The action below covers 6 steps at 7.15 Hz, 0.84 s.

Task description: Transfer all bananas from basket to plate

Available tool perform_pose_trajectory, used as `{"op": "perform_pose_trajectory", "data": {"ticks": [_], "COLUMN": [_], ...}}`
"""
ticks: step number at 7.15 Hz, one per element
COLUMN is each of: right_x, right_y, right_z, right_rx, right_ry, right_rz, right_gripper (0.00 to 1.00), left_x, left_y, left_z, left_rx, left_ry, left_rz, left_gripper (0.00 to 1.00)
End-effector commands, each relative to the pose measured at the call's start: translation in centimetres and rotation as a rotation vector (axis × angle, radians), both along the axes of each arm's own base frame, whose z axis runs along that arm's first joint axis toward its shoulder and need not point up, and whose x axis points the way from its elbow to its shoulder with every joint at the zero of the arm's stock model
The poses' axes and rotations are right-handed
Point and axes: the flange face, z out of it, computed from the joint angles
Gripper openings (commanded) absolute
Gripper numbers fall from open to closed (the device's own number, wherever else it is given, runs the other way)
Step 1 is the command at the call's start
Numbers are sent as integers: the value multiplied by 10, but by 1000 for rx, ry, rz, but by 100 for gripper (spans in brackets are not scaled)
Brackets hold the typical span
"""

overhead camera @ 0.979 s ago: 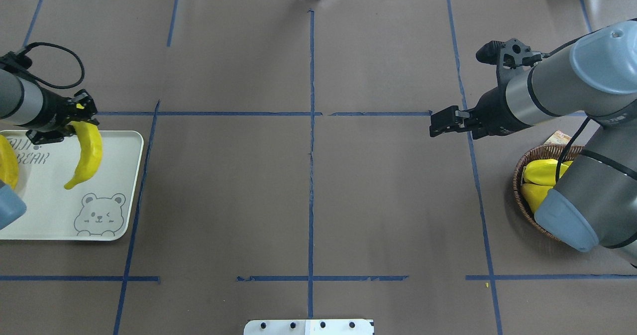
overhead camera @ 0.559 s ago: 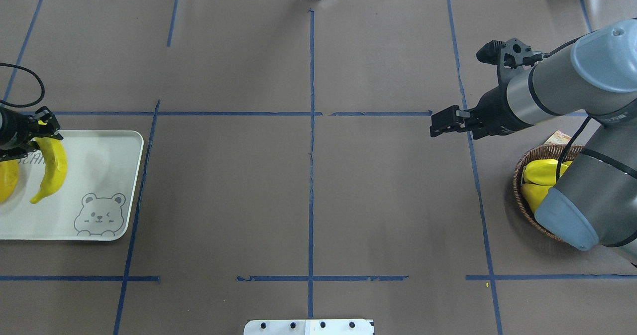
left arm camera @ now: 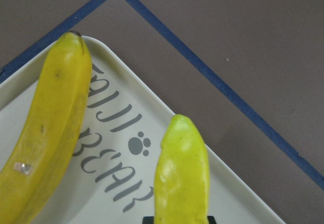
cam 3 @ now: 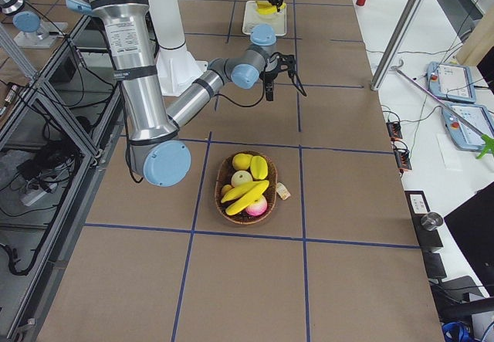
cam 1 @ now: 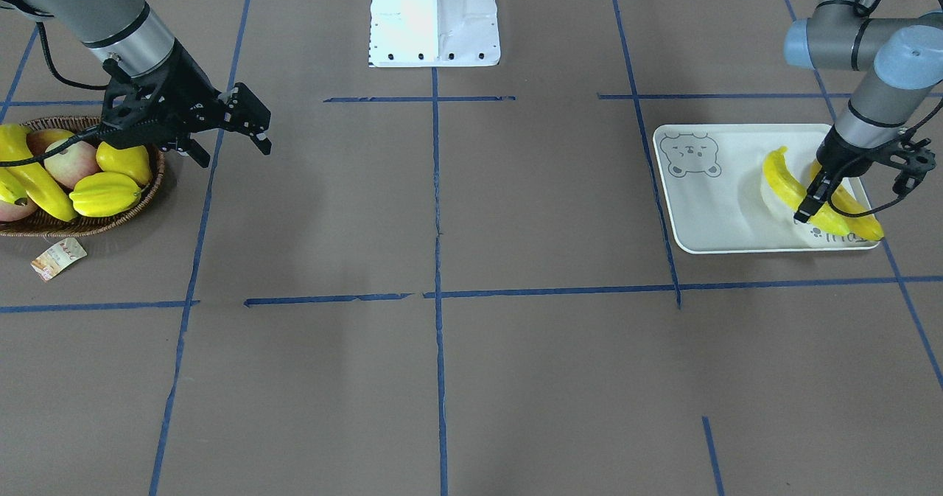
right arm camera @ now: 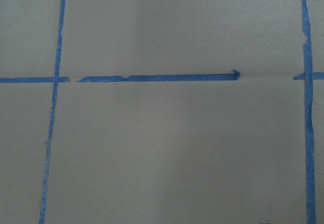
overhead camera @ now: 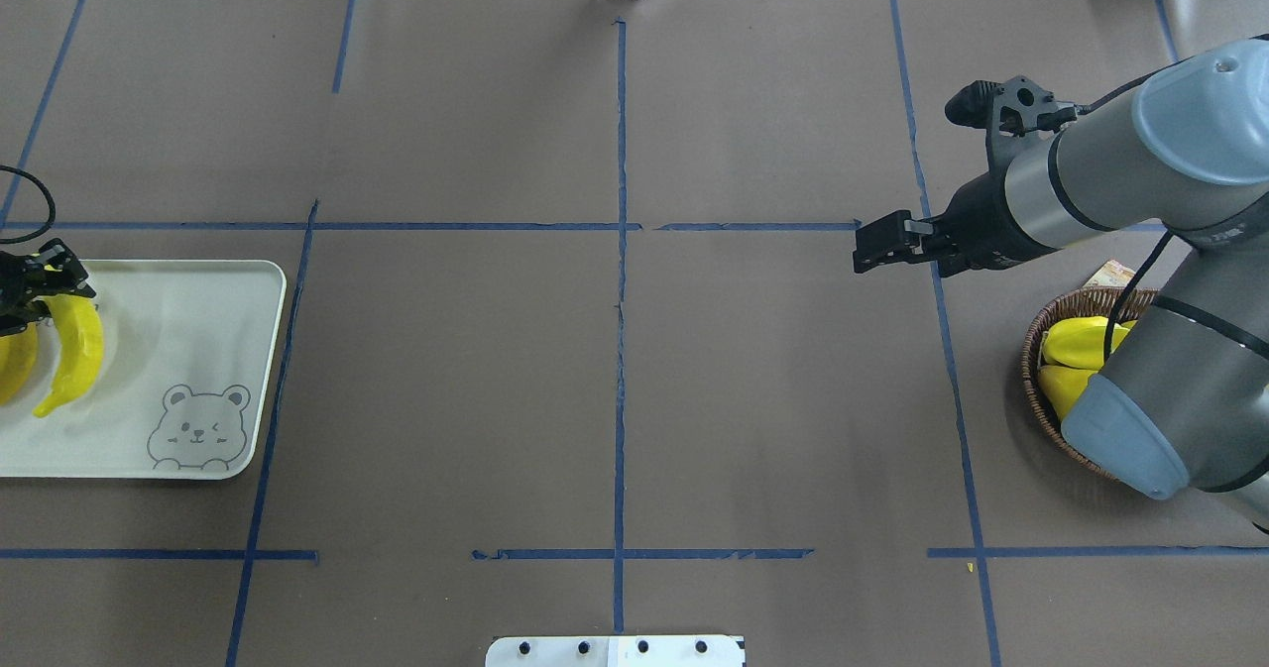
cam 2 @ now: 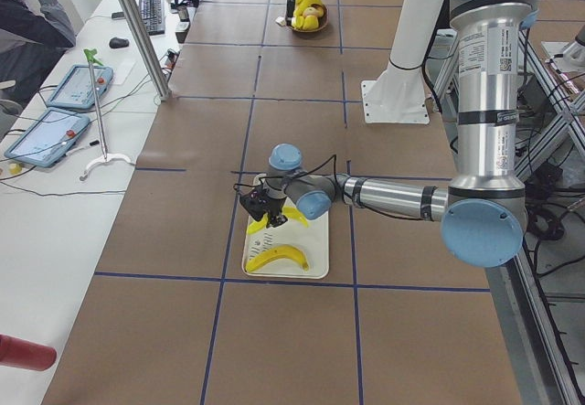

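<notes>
Brown paper-covered table (overhead camera: 446, 399) with blue tape lines (overhead camera: 621, 300)

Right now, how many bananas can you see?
4 bananas: one in the left gripper over the plate, one lying on it, two in the basket; others may be hidden.

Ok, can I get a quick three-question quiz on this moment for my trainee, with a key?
1. True or false: the right claw grips a fruit.
2. How many long curved yellow bananas are on or over the white bear-print plate? A one, B two, C four.
3. Fill in: the left claw is shut on a ____.
Key: 1 false, it is open and empty. 2 B. 3 banana.
</notes>
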Motion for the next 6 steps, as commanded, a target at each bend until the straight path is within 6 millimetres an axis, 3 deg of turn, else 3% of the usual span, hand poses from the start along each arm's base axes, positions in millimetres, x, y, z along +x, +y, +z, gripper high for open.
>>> {"op": "perform_pose_trajectory", "data": {"ticks": [1, 2, 3, 4, 5, 6], "right_x": [-2, -4, -4, -4, -2, 2], "right_y": [1, 2, 2, 2, 1, 1], "right_z": [-1, -2, -2, -1, 0, 6], "right_rx": [2, 3, 3, 1, 0, -8], "right_ry": [2, -1, -1, 1, 3, 11], "right_rz": [1, -3, -3, -1, 0, 4], "right_gripper": [100, 100, 100, 100, 100, 100], "left_x": [-28, -41, -61, -96, -100, -91], "left_y": [-2, -7, -10, -21, -28, -48], "left_z": [30, 24, 16, -12, -50, -89], "left_rx": [83, 105, 79, 71, 115, 186], "left_ry": [-42, -34, 53, 187, 256, 275], "left_rz": [66, 70, 93, 99, 124, 135], "left_gripper": [86, 100, 100, 100, 100, 100]}}
